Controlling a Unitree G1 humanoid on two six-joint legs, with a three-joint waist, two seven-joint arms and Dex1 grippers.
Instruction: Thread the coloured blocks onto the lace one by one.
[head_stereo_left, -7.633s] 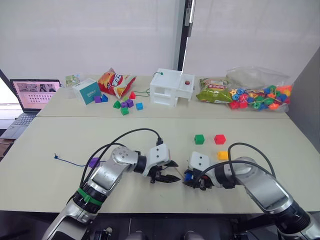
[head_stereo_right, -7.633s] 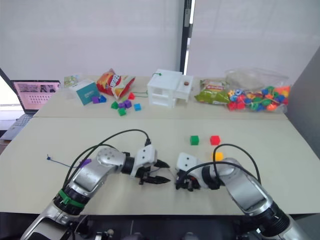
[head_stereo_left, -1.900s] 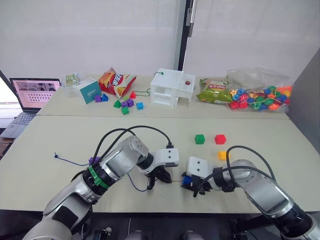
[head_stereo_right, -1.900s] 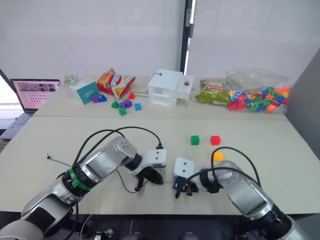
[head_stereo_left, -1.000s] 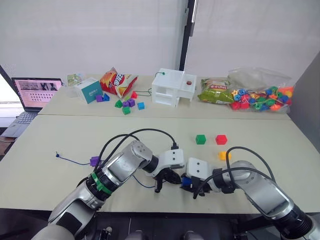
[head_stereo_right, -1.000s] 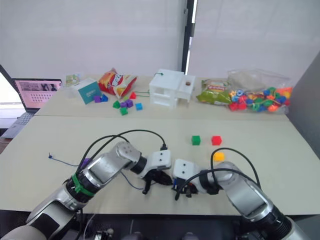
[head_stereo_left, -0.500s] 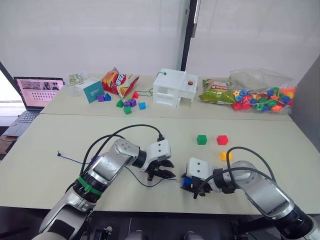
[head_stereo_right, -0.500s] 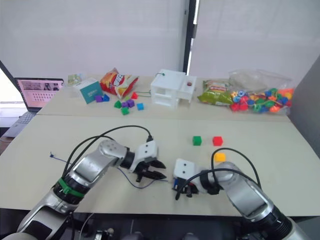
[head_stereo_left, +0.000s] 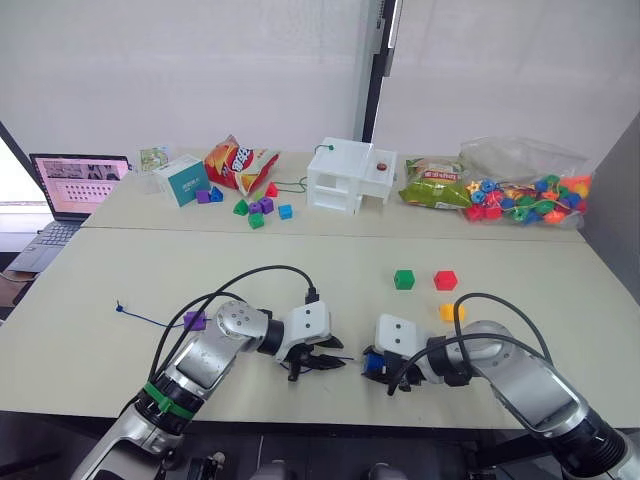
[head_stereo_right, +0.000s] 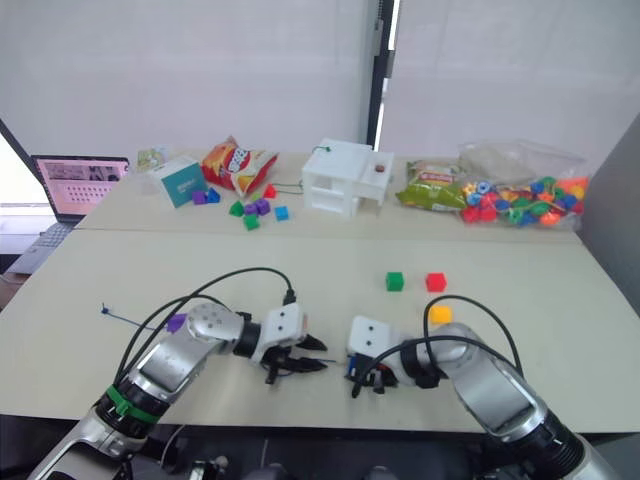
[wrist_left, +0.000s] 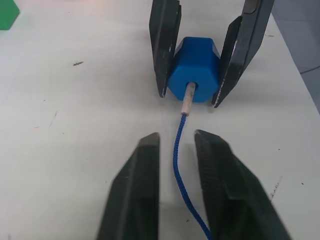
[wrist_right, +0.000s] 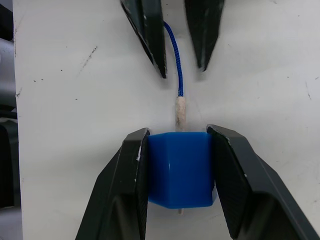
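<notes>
My right gripper (head_stereo_left: 377, 365) is shut on the blue block (wrist_right: 178, 167) near the table's front edge. The lace's pale tip (wrist_right: 180, 111) sticks into the block's hole, and the dark blue lace (wrist_left: 176, 150) runs back between the fingers of my left gripper (head_stereo_left: 335, 358). That gripper is closing a short way left of the block. Further left the lace (head_stereo_left: 150, 316) reaches the purple block (head_stereo_left: 194, 321) and ends in a knot. The green block (head_stereo_left: 403, 279), red block (head_stereo_left: 445, 280) and yellow block (head_stereo_left: 451, 312) lie loose at the right.
On the back table stand a laptop (head_stereo_left: 75, 185), a teal box (head_stereo_left: 182, 181), a chips bag (head_stereo_left: 238, 162), mixed small blocks (head_stereo_left: 255, 207), a white toy house (head_stereo_left: 350, 175), a green snack bag (head_stereo_left: 435, 185) and a clear bag of beads (head_stereo_left: 525, 190).
My left gripper was open a short way left of the blue block a second ago. It started closing and drew back to the left, leaving the lace tip in the block. The right gripper has stayed put.
</notes>
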